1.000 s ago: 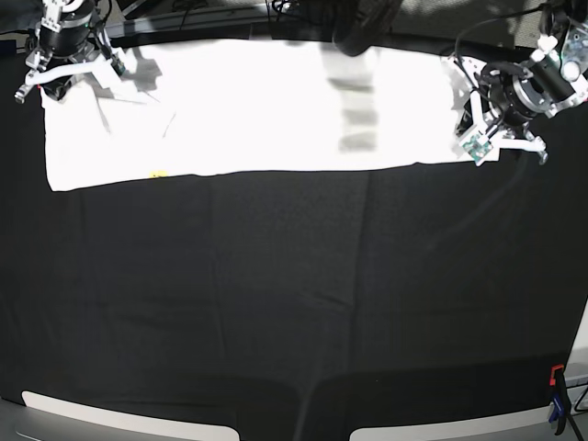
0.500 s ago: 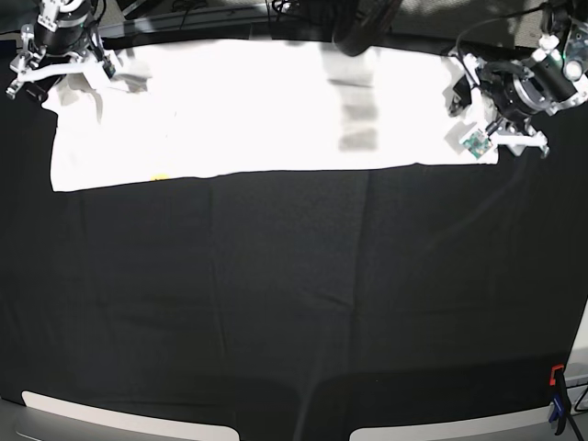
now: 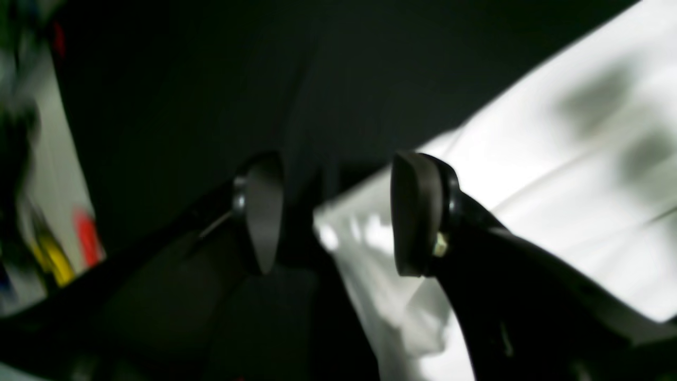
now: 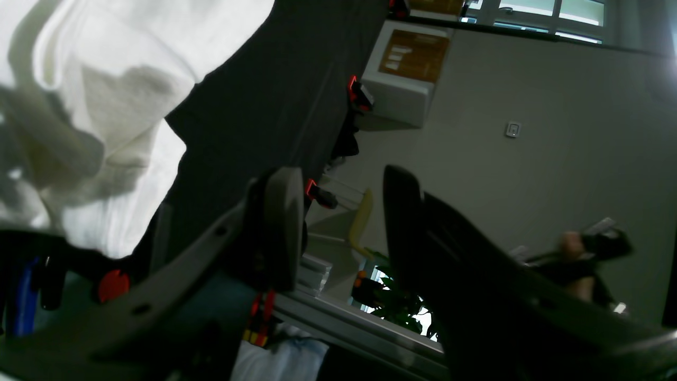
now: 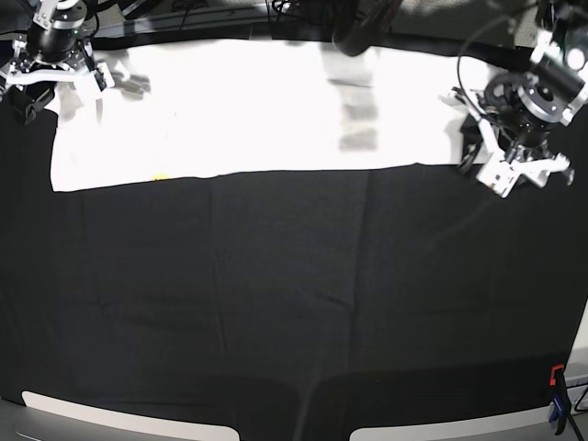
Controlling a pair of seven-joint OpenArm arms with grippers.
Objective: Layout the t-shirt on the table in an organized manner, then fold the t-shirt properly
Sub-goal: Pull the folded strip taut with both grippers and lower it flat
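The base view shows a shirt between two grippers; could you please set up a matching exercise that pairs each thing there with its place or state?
Column one:
1. t-shirt
2. table
3. left gripper
4. right gripper

Column two:
A. open, at the shirt's end on the base view's right
B. black, bare across the near half
C. white, spread as a long band along the far edge
D. open, by the shirt's end on the base view's left, facing the room

Pairs: 1-C, 2-B, 3-A, 4-D
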